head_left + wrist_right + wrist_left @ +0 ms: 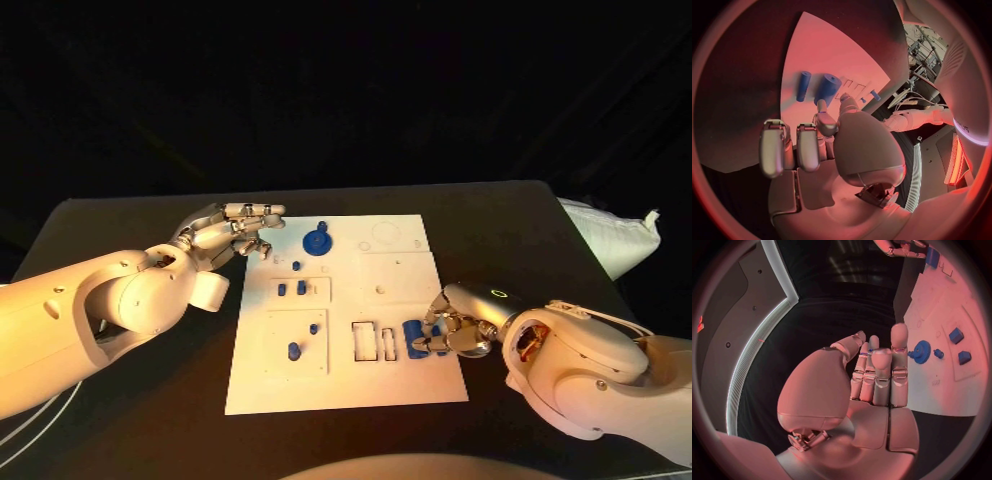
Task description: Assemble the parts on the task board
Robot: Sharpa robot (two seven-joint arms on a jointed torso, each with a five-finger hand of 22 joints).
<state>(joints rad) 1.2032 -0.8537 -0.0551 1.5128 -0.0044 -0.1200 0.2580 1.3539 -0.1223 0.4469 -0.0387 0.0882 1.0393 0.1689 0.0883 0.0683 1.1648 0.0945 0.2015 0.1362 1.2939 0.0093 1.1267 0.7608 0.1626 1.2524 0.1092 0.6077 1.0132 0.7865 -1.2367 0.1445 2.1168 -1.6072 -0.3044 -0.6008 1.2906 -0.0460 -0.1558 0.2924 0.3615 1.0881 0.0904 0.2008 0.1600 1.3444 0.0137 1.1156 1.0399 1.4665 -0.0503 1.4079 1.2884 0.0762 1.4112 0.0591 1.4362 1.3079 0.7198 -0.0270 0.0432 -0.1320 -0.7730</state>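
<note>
Right robot hand (450, 330) on blue part (421, 340)

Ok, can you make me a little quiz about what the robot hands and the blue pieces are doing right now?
1. True or false: the left hand is holding a blue piece.
2. Which hand touches a blue cylinder near the task board edge? A) left B) right C) both
3. Fill in: the round blue gear lies on the board next to the ____ hand.

Key: 1 false, its fingers hold nothing. 2 B. 3 left.
</note>
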